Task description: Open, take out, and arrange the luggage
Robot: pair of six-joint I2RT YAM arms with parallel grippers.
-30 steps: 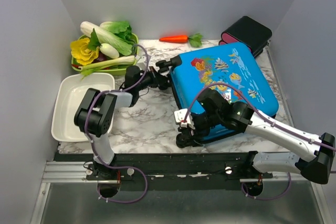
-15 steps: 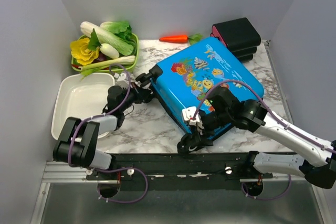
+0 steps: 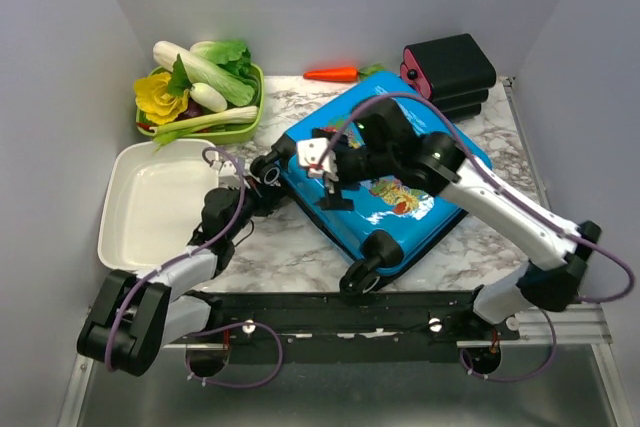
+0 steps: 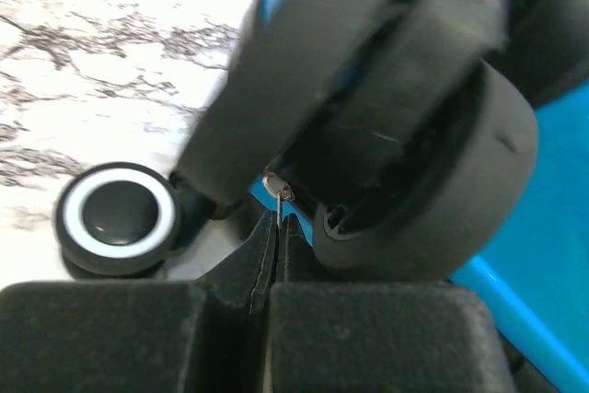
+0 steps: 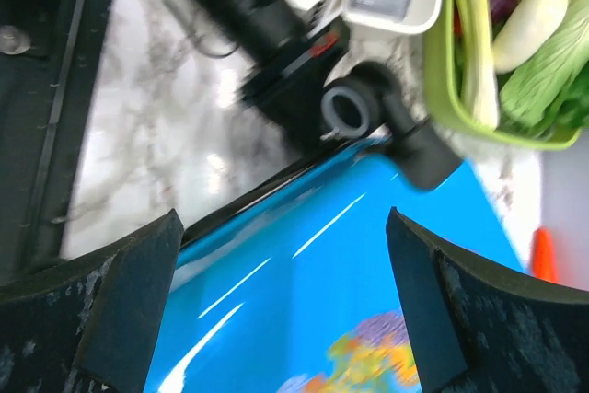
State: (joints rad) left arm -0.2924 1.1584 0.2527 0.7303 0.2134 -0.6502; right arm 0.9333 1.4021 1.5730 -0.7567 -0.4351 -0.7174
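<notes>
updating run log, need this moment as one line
left hand shut by black wheel | right hand open over bright-blue hard-shell suitcase | suitcase closed

marble table free near the luggage; white tray blocks left.

L gripper closed, R gripper spread

Tray left of luggage, box behind
</notes>
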